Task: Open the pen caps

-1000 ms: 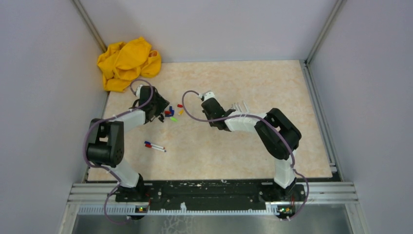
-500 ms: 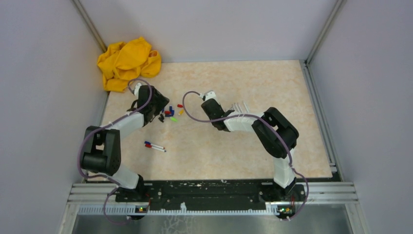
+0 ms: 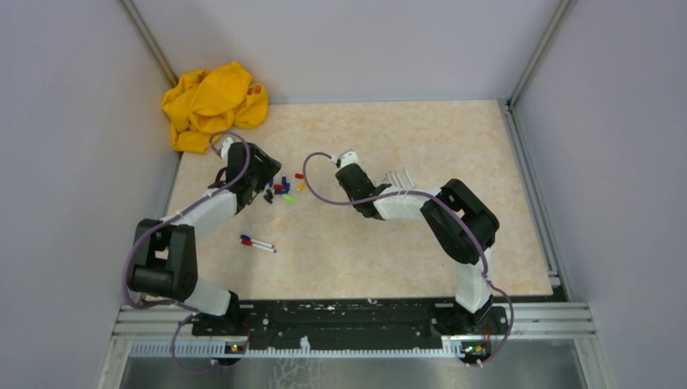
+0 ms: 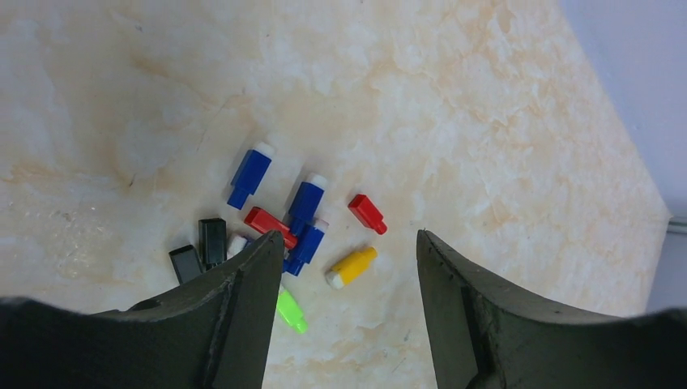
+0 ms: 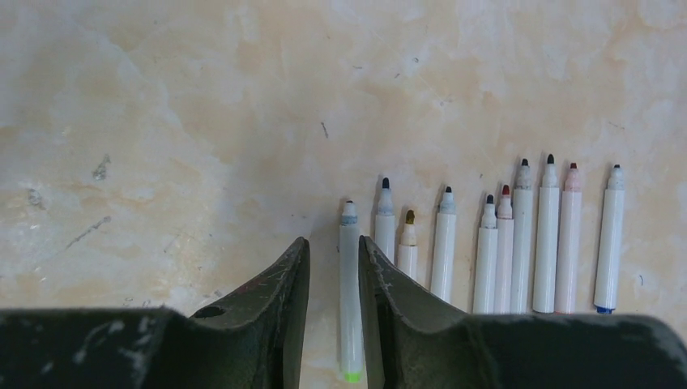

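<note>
Two arms are reaching over a marbled table (image 3: 454, 146) in the top view. The left arm (image 3: 212, 209) is hanging above the loose pen caps (image 3: 283, 187), which are lying at 10 o'clock from the table's middle. The right arm (image 3: 405, 203) is working beside a row of bare markers (image 3: 397, 177) at 1 o'clock. A pair of capped pens (image 3: 258, 242) is waiting at 8 o'clock, and a yellow cloth (image 3: 212, 104) is bunching in the 11 o'clock corner.

Left wrist view: the left gripper (image 4: 348, 312) is standing wide and holding nothing. Ten caps are lying off their pens ahead of it:
- four blue (image 4: 249, 175)
- two red (image 4: 367, 213)
- two black (image 4: 212, 241)
- one yellow (image 4: 352, 266)
- one green (image 4: 291, 310), at 7 o'clock of the yellow

Right wrist view: the right gripper (image 5: 334, 275) is standing slightly parted around a green-ended marker (image 5: 349, 300), which is lying on the table with a gap showing on its left side. Nine more are lining up toward 3 o'clock.

Handling, as judged: each cap is looking tiny, light, stiff and smooth, so it is likely to skid or pop free. One gripper should be pinching across the cap's sides and the other the barrel's middle, pulling along the axis. Thin barrels are prone to rolling.

No brand or writing is showing legibly.
</note>
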